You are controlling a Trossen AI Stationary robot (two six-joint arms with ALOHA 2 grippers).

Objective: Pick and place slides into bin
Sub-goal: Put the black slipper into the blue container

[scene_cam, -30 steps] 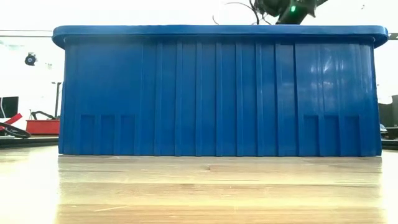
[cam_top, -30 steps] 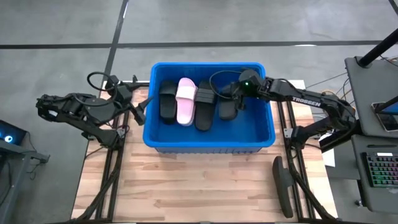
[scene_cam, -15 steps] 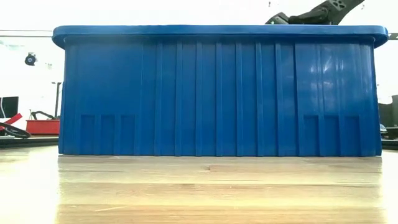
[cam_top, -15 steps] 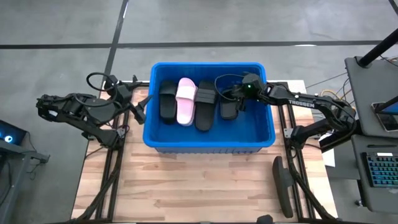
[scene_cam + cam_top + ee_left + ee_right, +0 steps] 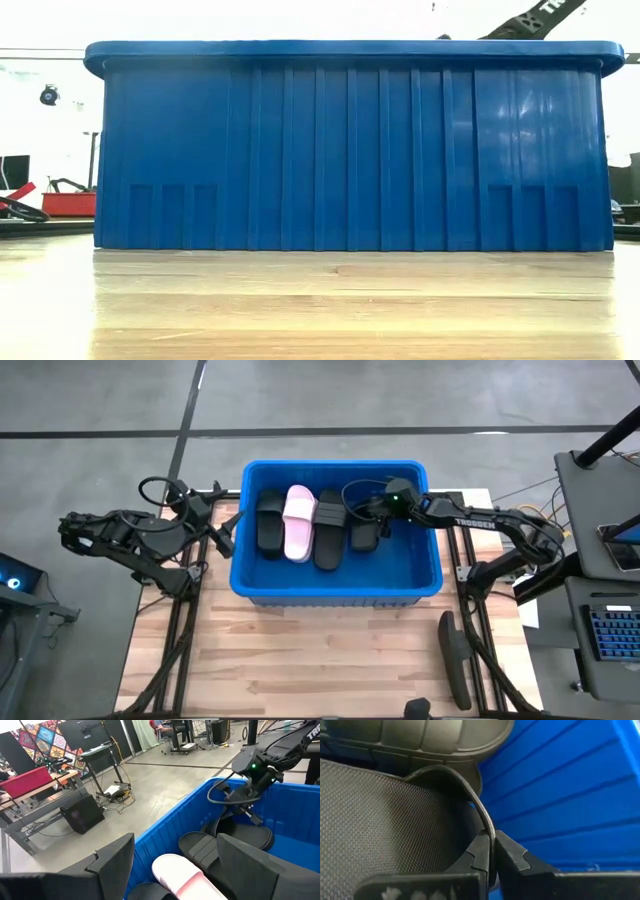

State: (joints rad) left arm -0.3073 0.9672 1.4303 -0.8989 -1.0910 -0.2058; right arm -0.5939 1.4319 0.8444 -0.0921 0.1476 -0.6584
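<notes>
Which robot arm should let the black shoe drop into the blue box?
The right arm: its pincer is shut on the black slide, inside the bin. The left pincer waits outside it.

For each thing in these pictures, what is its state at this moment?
bin: upright on the table, holding four slides.
pink slide: lying in the bin between black ones.
rightmost black slide: in the bin, its strap pinched by the right gripper.
left gripper: open, empty, beside the bin.

Slides [image 5: 315, 525] crowd the bin's [image 5: 336, 597] left; right side bare
</notes>
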